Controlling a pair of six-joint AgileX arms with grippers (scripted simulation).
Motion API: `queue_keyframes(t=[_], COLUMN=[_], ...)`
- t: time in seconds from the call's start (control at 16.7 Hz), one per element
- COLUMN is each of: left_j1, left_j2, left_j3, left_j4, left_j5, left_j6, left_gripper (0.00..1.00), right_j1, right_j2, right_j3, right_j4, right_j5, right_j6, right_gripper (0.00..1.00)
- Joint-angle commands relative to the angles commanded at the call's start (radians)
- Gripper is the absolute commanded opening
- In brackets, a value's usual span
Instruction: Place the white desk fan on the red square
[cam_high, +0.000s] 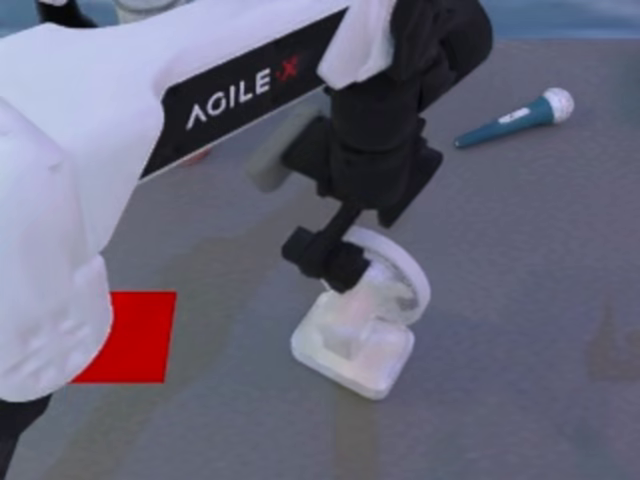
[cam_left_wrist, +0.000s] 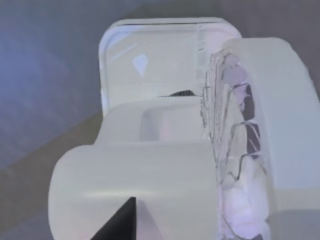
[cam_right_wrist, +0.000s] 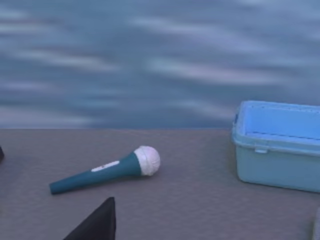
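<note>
Stretching across the grey table (cam_high: 520, 330) from the top view's left, my left arm (cam_high: 120, 130) is the biggest thing in sight, its white casing and black wrist reaching over the middle of the tabletop. Its gripper (cam_high: 335, 258) is down at the white desk fan (cam_high: 365, 320), the dark fingers set against the motor housing just behind the round grilled head. Whether those fingers are pressed onto the housing or only beside it, I cannot tell; the left wrist view shows little but the fan (cam_left_wrist: 170, 150) filling the picture, with one dark fingertip (cam_left_wrist: 120, 222) at its edge.

The fan stands on its rounded square base near the table's centre, head tilted toward the right. The red square (cam_high: 135, 335) lies flat well to the left of it, partly covered by the arm's white shoulder.

Of the right gripper only one dark fingertip (cam_right_wrist: 97, 222) shows, in its own wrist view. That view also holds a pale blue tub (cam_right_wrist: 280, 145) and a teal microphone with a white head (cam_right_wrist: 107, 170), which lies at the far right of the table (cam_high: 515, 117).
</note>
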Motion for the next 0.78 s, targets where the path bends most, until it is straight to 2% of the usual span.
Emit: queue_keyframes(t=[0.54,0.78], left_j1=[0.0,0.0], left_j2=[0.0,0.0], left_j3=[0.0,0.0], left_j4=[0.0,0.0], left_j5=[0.0,0.0], left_j6=[0.0,0.0], left_gripper=[0.02,0.0], right_j1=[0.0,0.0], right_j2=[0.0,0.0], right_j3=[0.0,0.0], right_j4=[0.0,0.0], right_j5=[0.0,0.0], right_j6=[0.0,0.0], right_gripper=[1.0,1.0])
